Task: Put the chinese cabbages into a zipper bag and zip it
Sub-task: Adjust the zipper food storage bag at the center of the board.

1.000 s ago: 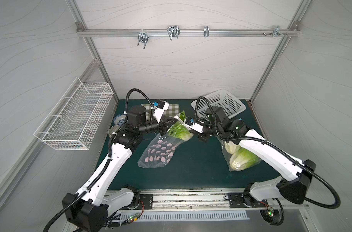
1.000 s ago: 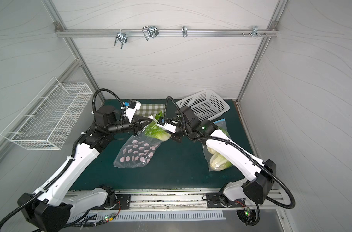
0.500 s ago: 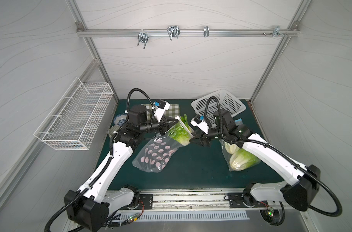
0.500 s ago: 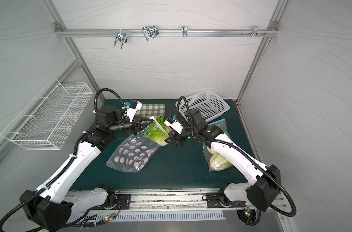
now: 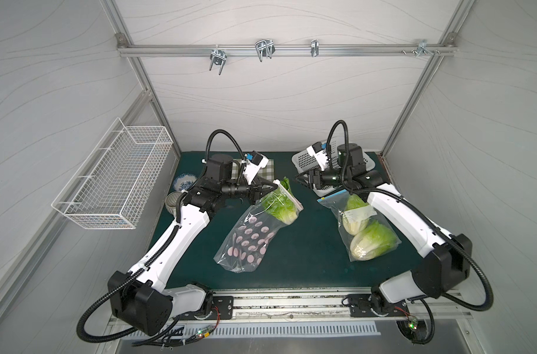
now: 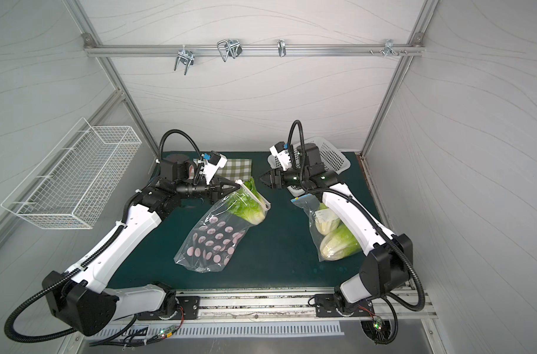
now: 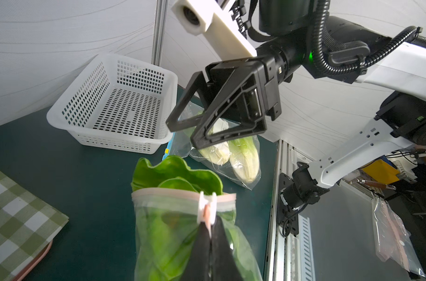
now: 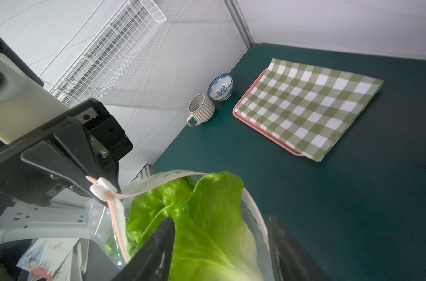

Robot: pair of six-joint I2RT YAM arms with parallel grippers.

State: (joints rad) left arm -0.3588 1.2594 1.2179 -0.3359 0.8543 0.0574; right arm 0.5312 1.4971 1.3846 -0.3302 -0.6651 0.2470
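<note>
On the green counter [image 5: 310,239], the left hand [image 5: 272,184] is clenched on the slider at the mouth of a pink-dotted zipper bag [image 5: 249,242], holding that end up while the bag's bottom rests on the counter. One cabbage [image 5: 282,206] sits just inside the mouth, its leaves poking out. Near it, the right hand [image 5: 298,178] hovers with fingers spread, grasping nothing. Farther right, two more cabbages [image 5: 372,242] lie in a second clear bag [image 5: 331,207] beside a white plastic basket [image 5: 303,159].
</note>
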